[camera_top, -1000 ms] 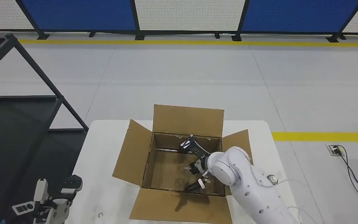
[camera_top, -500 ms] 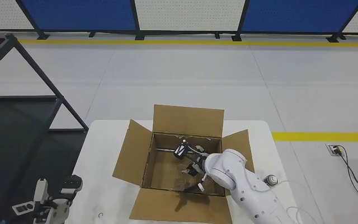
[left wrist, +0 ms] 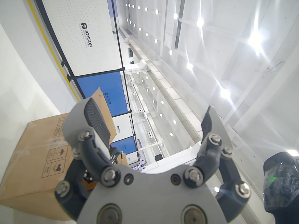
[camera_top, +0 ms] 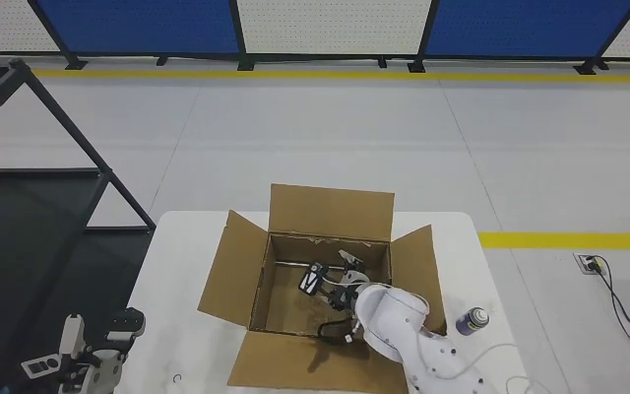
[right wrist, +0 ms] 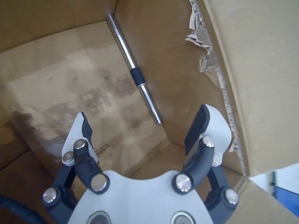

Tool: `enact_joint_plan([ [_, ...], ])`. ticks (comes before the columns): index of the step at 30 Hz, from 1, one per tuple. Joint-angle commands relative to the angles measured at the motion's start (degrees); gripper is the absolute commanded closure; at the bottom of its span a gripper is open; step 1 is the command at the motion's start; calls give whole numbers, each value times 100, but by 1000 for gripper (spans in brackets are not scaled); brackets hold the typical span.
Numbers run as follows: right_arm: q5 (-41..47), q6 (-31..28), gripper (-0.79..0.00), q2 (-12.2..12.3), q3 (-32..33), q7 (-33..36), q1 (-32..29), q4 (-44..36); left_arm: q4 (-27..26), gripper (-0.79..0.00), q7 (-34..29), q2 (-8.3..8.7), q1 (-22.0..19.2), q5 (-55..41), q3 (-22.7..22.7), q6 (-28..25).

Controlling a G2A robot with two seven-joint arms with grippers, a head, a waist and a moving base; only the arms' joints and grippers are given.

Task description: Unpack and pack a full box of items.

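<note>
Well — right gripper point(right wrist: 143, 114) gapes inside the brown cardboard box point(right wrist: 58, 5) near a black-banded steel rod point(right wrist: 130, 61); left gripper point(left wrist: 150, 108) also spread.

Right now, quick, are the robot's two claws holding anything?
Left gripper: open, holding nothing.
Right gripper: open, holding nothing, inside the box, not touching the rod.
</note>
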Motion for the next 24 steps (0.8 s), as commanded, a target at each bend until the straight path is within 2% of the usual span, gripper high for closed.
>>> enact_joint_plan([
  [1, -196, 75, -785, 14, 35, -166, -85, -53, 0, -785, 0, 0, 0, 0, 0, 0],
  [5, -379, 57, -785, 34, 140, -289, -203, -111, 0, -785, 0, 0, 0, 0, 0, 0],
  [9, -70, -114, -785, -12, 219, 263, -144, -100, 0, -785, 0, 0, 0, 0, 0, 0],
  [11, 360, -137, -785, -82, 235, 723, -5, -41, 0, -785, 0, 0, 0, 0, 0, 0],
  [15, 1107, -137, -785, -221, 192, 1179, 266, 247, 0, -785, 0, 0, 0, 0, 0, 0],
  [24, 2916, -243, -785, -485, 256, 1740, 940, 1244, 0, -785, 0, 0, 0, 0, 0, 0],
])
